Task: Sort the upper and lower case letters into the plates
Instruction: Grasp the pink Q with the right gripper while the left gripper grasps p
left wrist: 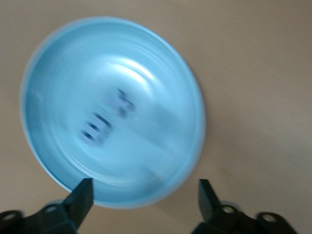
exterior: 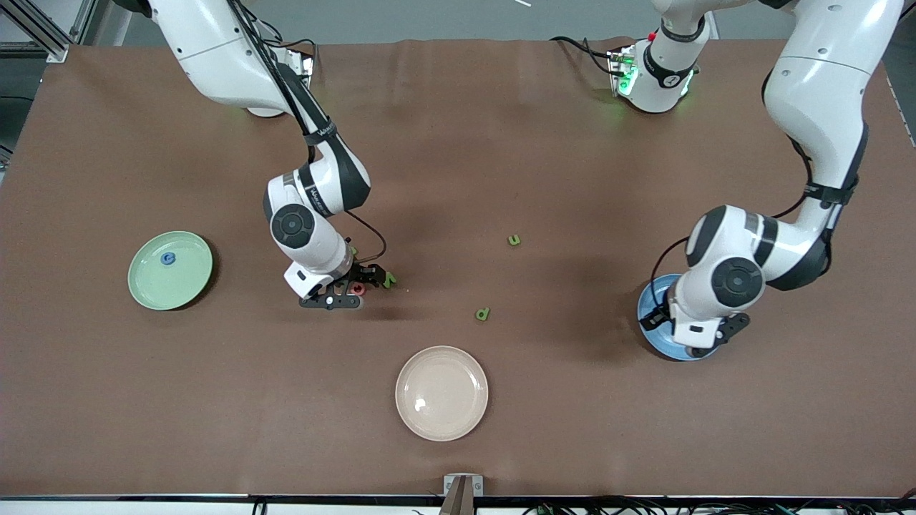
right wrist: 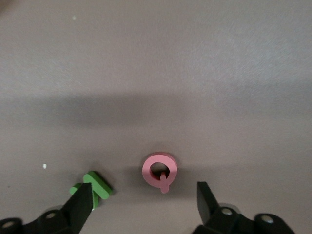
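My right gripper (exterior: 356,287) is open and low over a pink letter Q (right wrist: 160,172), which lies flat on the table between its fingers (right wrist: 82,204); a green letter (right wrist: 92,189) lies beside one finger. In the front view the pink Q (exterior: 358,289) and that green letter (exterior: 388,280) sit by the gripper. My left gripper (exterior: 698,342) is open and empty over the blue plate (exterior: 653,307). The blue plate (left wrist: 161,63) holds two dark blurred letters (left wrist: 105,119). The mint green plate (exterior: 189,275) holds one blue letter (exterior: 167,259). Two green letters (exterior: 514,240) (exterior: 483,313) lie mid-table.
A cream-beige plate (exterior: 441,393) sits nearest the front camera at mid-table, with nothing on it. The brown table cover (exterior: 458,143) is bare near the arm bases.
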`<state>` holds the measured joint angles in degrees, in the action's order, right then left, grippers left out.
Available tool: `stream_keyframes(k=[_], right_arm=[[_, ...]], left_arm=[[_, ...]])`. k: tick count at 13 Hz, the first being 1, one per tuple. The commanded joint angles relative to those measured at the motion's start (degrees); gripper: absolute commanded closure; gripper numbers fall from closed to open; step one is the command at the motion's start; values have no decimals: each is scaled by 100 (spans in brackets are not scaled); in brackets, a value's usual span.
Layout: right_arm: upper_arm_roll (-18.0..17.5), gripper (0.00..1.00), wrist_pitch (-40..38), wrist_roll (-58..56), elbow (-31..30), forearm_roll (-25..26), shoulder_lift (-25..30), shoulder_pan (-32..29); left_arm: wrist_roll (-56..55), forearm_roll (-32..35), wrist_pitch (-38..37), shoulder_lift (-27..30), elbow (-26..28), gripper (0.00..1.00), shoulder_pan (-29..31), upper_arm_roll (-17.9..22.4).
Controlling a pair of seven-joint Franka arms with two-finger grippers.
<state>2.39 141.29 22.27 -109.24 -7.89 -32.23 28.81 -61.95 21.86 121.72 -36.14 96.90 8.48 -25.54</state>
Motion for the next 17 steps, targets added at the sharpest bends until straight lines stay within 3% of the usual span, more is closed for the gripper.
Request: stream_keyframes(k=[1, 5, 10, 14, 17], right_arm=[[68, 18, 31, 58, 8, -90, -55, 54], [77, 23, 127, 49, 16, -37, -187, 28], [77, 26, 391, 49, 34, -28, -398, 46], [77, 52, 382, 49, 43, -28, -398, 46], [77, 66, 382, 14, 60, -28, -398, 2]], left_arm=[[-869, 3, -8, -244, -468, 0, -687, -74], [-2354, -173, 1, -1060, -1593, 1, -1752, -39], [-3735, -208, 18, -1879, -2657, 5, -2491, -21], [-4403, -217, 729, -2134, -2825, 7, -2799, 127], [-4589, -226, 730, -2239, -2870, 10, -3054, 357]])
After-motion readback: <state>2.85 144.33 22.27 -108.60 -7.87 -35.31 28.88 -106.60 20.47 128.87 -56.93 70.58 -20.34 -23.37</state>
